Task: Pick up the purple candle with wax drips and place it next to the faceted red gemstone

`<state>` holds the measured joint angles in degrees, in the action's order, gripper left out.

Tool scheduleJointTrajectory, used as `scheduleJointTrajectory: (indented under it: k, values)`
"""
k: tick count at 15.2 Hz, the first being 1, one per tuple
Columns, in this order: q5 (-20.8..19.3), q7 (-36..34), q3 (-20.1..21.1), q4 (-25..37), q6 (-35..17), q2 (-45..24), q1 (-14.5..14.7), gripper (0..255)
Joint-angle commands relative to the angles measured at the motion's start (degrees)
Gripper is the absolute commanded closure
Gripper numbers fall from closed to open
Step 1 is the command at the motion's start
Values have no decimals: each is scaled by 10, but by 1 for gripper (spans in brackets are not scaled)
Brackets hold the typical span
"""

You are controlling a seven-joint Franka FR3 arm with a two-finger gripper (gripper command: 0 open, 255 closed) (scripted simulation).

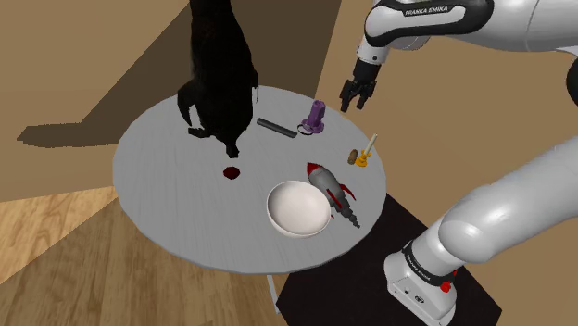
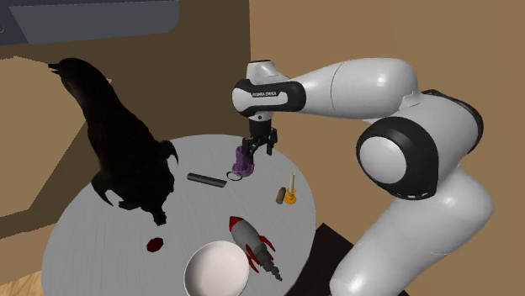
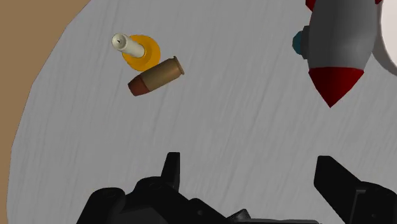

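Over a round grey table (image 1: 167, 190) on wood floor (image 1: 56, 255), end effector (image 1: 355, 102) spread near purple candle (image 1: 316, 118).

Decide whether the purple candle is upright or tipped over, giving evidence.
Upright: the purple candle stands on its wider base on the grey table, narrow top pointing up.

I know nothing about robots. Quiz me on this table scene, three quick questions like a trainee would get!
1. True or false: the gripper is holding the purple candle.
2. The red gemstone lies: A) on the table, B) in a drawer, C) on a shelf.
3. Fill in: the white bowl lies beside a toy ___.
Key: 1 false; 2 A; 3 rocket.
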<state>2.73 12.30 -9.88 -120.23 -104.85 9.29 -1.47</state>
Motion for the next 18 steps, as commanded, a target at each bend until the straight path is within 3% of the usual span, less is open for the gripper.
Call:
scheduleJointTrajectory:
  k: [1, 9, 17, 18]
  values:
    - [8, 7, -4, 34, -14, -47, 0, 0]
    - [42, 39, -13, 206, -24, -229, -16, 0]
    - [74, 53, -8, 459, 22, -434, -51, 0]
    - [74, 53, -8, 465, 24, -438, -52, 0]
